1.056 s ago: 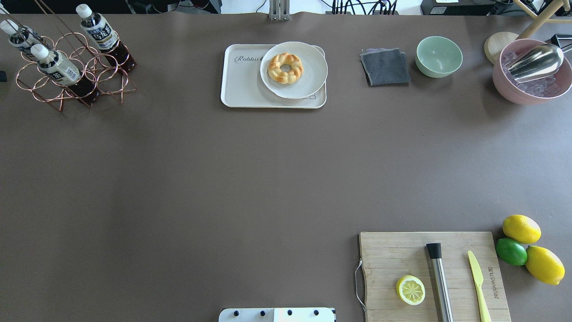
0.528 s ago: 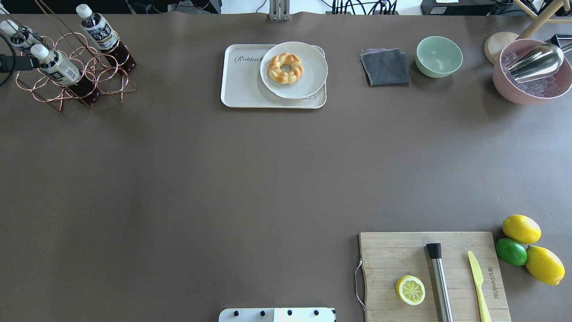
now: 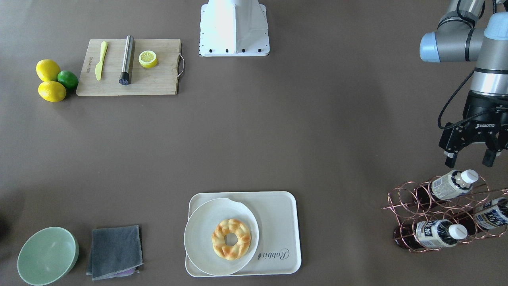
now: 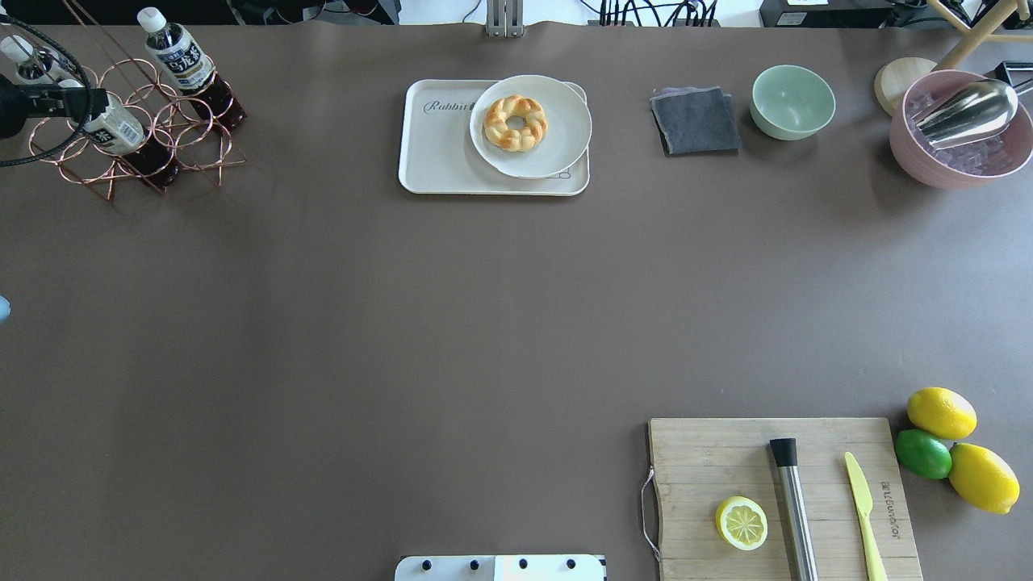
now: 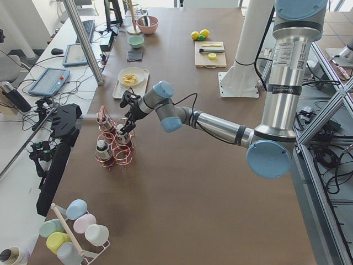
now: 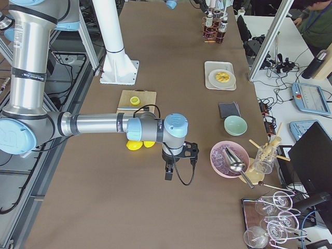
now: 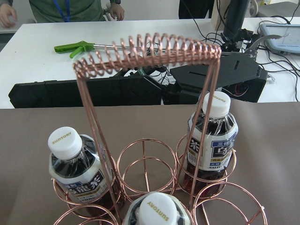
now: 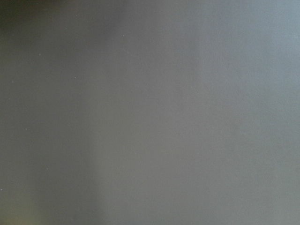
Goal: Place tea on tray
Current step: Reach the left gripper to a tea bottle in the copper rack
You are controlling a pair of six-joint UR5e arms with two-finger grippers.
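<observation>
Three tea bottles stand upright in a copper wire rack (image 3: 401, 200): a near one (image 3: 452, 184), a second (image 3: 436, 232) and a third (image 3: 492, 214). They also show in the overhead view, at the far left, and in the left wrist view (image 7: 77, 166). My left gripper (image 3: 469, 162) is open and empty just above the near bottle's cap; it also shows in the overhead view (image 4: 58, 103). The cream tray (image 3: 274, 214) lies apart, mid-table at the far side. My right gripper (image 6: 176, 166) shows only in the right side view; it is open.
A round white plate (image 4: 557, 137) with a braided bread ring (image 4: 516, 123) covers the tray's right part. A grey cloth (image 4: 696, 121), green bowl (image 4: 792, 101) and pink bowl (image 4: 960, 165) stand further right. A cutting board (image 4: 710, 460) with lemons (image 4: 941, 412) is front right.
My left gripper has come in from the overhead view's left edge and now hangs over the rack, above the near bottle's cap. The bottles and tray have not moved.
</observation>
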